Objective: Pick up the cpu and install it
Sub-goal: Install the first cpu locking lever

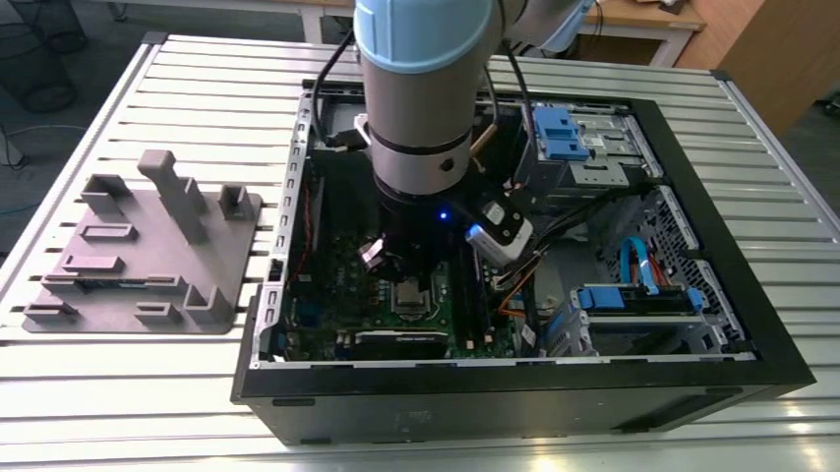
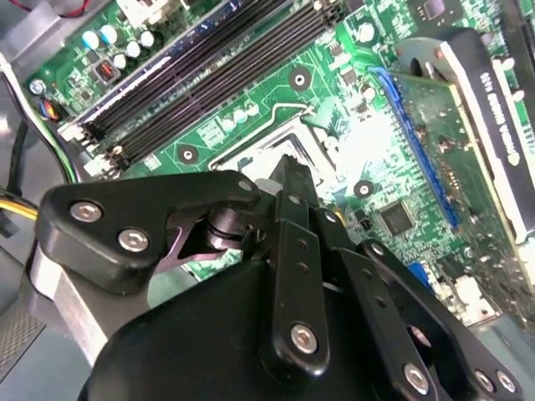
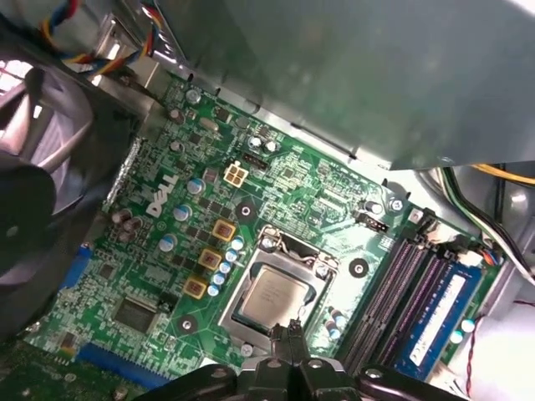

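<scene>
**rigwatcher:** so where's the arm at? In the exterior view the pale blue and grey robot arm (image 1: 417, 108) reaches straight down into the open black tower computer case (image 1: 525, 379), which lies on its side on the slatted aluminium desk (image 1: 197, 79). The grey plastic fixture tray with upright blocks (image 1: 145, 251) sits on the desk to the exterior view's left of the case, well apart from the arm

**boardnerd:** the cpu (image 3: 272, 298), a small flat square chip with a silver-grey metal top, lies flat in the socket on the green motherboard (image 3: 159, 251) in the first wrist view. The hinged rectangular metal socket frame (image 3: 280, 259) runs around it. The black pincer (image 3: 292, 332) hangs right above the near edge of the chip; can't tell if it touches

**rigwatcher:** pincer wide or narrow?

**boardnerd:** narrow. In both wrist views the fingertips sit drawn in together to a point, with nothing between them. The second wrist view has the pincer (image 2: 288, 171) over the bright socket area, black memory slots (image 2: 209, 71) to one side of it

**rigwatcher:** and in the first wrist view a blue memory stick (image 3: 439, 313) stands in its slot beside the socket, with a grey fan housing (image 3: 42, 150) off at the board's far end
</scene>
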Available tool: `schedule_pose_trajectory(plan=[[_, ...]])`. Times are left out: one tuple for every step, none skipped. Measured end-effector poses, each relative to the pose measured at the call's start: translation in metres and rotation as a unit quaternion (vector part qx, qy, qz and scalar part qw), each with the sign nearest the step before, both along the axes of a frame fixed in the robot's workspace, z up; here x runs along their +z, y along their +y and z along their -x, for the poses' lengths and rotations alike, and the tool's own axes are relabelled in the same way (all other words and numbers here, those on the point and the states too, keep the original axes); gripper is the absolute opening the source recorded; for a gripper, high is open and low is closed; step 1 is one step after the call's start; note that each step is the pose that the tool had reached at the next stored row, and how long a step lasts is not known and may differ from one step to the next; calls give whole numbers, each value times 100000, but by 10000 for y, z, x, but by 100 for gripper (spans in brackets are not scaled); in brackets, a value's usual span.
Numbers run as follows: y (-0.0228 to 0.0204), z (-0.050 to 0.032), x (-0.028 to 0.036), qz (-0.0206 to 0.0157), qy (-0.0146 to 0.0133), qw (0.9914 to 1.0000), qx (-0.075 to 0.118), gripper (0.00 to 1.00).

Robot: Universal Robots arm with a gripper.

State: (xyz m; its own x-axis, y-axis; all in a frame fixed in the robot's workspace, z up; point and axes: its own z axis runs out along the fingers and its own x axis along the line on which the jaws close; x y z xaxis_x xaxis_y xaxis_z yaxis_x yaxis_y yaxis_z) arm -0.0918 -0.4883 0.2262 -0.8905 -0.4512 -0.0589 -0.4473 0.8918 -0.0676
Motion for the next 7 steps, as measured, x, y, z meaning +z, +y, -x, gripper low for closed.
schedule_pose_trajectory(plan=[[0, 0, 13, 6, -14, 100000, 1, 11], [1, 0, 13, -13, -26, 100000, 0, 11], [1, 0, 13, -12, -29, 100000, 0, 11], [0, 0, 13, -5, -32, 100000, 1, 11], [0, 0, 13, -7, -36, 100000, -2, 11], [0, 0, 13, -7, -36, 100000, 0, 11], [0, 0, 13, -6, -37, 100000, 0, 11]])
